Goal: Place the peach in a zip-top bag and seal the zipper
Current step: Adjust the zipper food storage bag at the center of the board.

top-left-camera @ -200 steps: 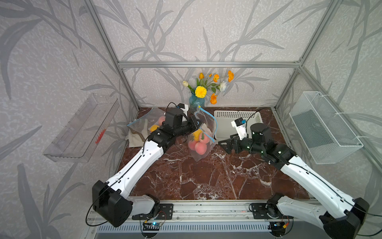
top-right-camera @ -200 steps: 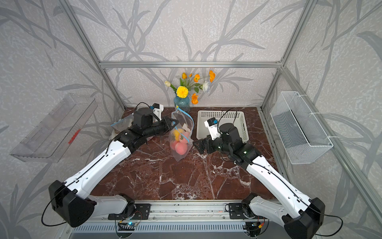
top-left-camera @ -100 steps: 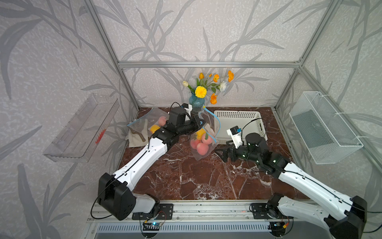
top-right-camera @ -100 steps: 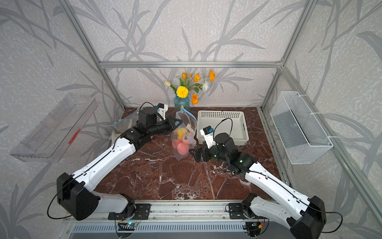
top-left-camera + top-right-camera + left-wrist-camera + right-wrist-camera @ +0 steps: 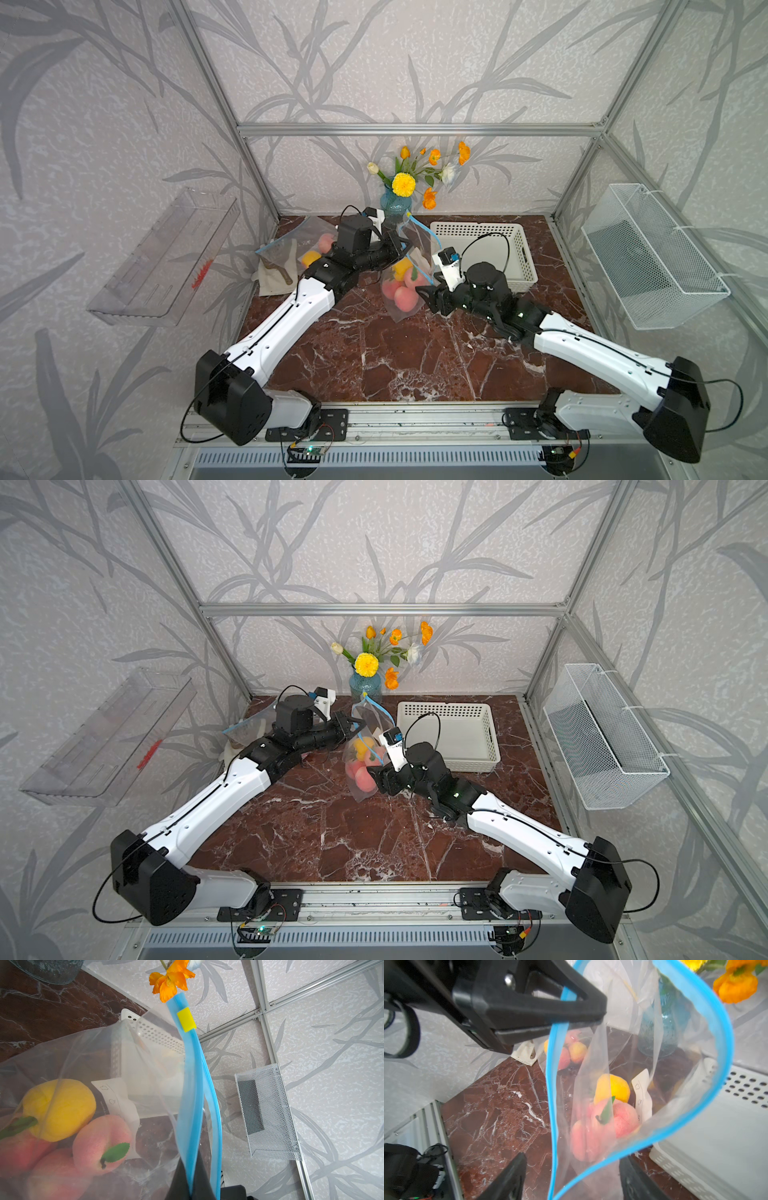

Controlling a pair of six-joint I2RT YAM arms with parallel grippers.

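Right jaws, spread, have neared the zip-top bag [image 5: 400,308] beside the basket [image 5: 478,227]; left jaws pinch its rim

bag zipper [image 5: 551,1084] blue | slider [image 5: 186,1019] yellow | table [image 5: 374,353] red-brown marbled

No word, brand or number can be read anywhere in the scene. The only print stands on a white label [image 5: 119,1095] seen through the clear zip-top bag [image 5: 83,1053]; whether it lies on the wall or inside cannot be told. In the left wrist view it bears small grey outline pictograms in a row, one like a hand and one rounded like a fruit. A line of tiny dark lettering runs along its edge, too small to make out. The right wrist view shows the same pictograms, equally unreadable.
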